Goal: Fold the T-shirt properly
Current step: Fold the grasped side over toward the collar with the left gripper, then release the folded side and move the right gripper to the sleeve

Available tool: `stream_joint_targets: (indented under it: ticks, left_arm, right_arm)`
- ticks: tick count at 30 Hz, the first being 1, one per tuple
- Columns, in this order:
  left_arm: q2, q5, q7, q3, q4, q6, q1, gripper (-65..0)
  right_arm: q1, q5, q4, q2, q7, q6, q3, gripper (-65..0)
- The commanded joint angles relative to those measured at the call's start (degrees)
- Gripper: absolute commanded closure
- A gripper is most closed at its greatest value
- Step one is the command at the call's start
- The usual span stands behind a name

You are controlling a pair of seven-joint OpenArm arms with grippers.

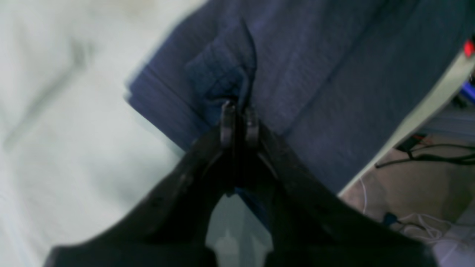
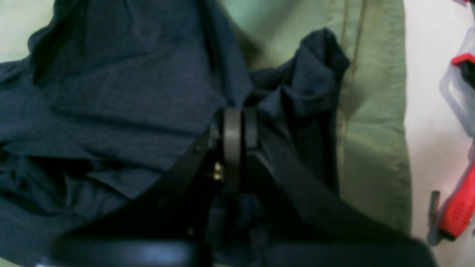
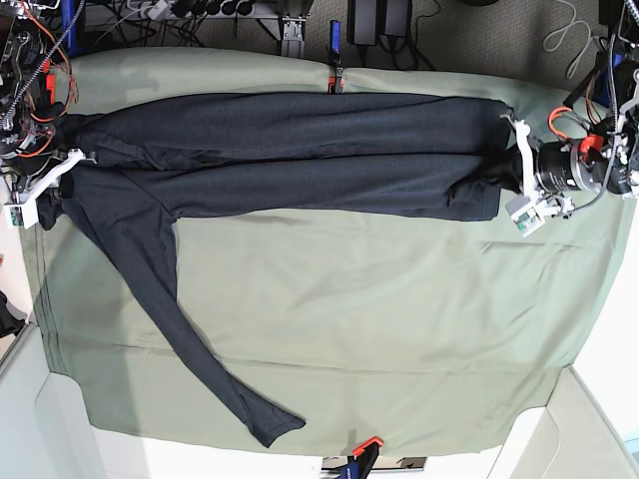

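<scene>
The dark T-shirt (image 3: 300, 150) lies stretched in a long band across the far part of the olive-green sheet (image 3: 379, 319). One long sleeve (image 3: 190, 339) trails diagonally toward the near edge. My left gripper (image 3: 499, 165) at the right end is shut on a pinch of the shirt's hemmed edge, seen close in the left wrist view (image 1: 239, 111) over the fabric (image 1: 315, 74). My right gripper (image 3: 60, 185) at the left end is shut on bunched shirt fabric (image 2: 111, 92), seen in the right wrist view (image 2: 239, 120).
Red-and-black clamps hold the sheet at the far edge (image 3: 334, 75) and near edge (image 3: 361, 454). A red-handled tool (image 2: 456, 211) lies on the white surface beside the sheet. Cables (image 1: 426, 155) lie on the floor past the table edge.
</scene>
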Motion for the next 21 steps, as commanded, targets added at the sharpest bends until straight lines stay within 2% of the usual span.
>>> stream_joint_targets:
  ticks: [1, 2, 3, 5, 6, 7, 8, 9, 13, 17, 21]
  left_arm:
    - [-1.2, 0.0, -0.6, -0.8, 0.8, -0.3, 0.0, 0.0]
    - [-1.2, 0.5, -0.6, -0.8, 0.8, -0.3, 0.4, 0.0]
    - [-1.2, 0.7, -0.6, -0.8, 0.7, -0.3, 0.5, -2.0]
    - [-1.2, 0.7, -0.6, -0.8, 0.6, -0.3, 0.6, -14.4]
    - [-1.2, 0.7, -0.6, -0.8, 0.6, -0.3, 0.6, -21.1]
    - [-1.2, 0.7, -0.6, -0.8, 0.6, -0.3, 0.6, -26.9]
    - [-1.2, 0.6, -0.6, -0.8, 0.6, -0.3, 0.6, -30.4]
    - [-1.2, 0.6, -0.7, -0.8, 0.6, -0.3, 0.6, -31.0]
    - [-1.2, 0.3, -1.5, -0.8, 0.6, -0.3, 0.5, -31.0]
    - [-1.2, -2.7, -1.4, -0.8, 0.7, -0.3, 0.5, -31.0]
    - [-1.2, -3.1, -1.6, -0.8, 0.7, -0.3, 0.2, -31.0]
  right_arm:
    - [0.6, 1.2, 1.1, 1.0, 1.2, 0.2, 0.5, 0.0]
    - [0.6, 2.0, 1.1, 0.9, 1.2, 0.2, 0.5, 0.0]
    - [0.7, 3.0, 1.1, 0.9, 1.2, 0.2, 0.5, -6.9]
    - [0.6, 4.0, 1.0, 0.9, 1.3, 0.2, 0.5, -25.6]
    - [0.7, 4.0, 1.0, 0.9, 1.3, 0.2, 0.5, -32.4]
    - [0.8, 4.0, 1.0, 0.9, 1.3, 0.2, 0.5, -36.6]
    - [1.0, 4.0, 1.0, 0.9, 1.5, -0.1, 0.5, -37.8]
    - [1.2, 4.0, 1.0, 0.9, 2.1, -0.4, 0.5, -37.7]
    - [4.9, 4.0, 1.0, 0.9, 3.0, -0.9, 0.5, -37.7]
    - [10.3, 4.5, 1.0, 0.9, 3.0, -0.9, 0.3, -37.7]
    - [14.6, 4.7, 0.2, 0.8, 3.1, -0.9, -2.9, -37.7]
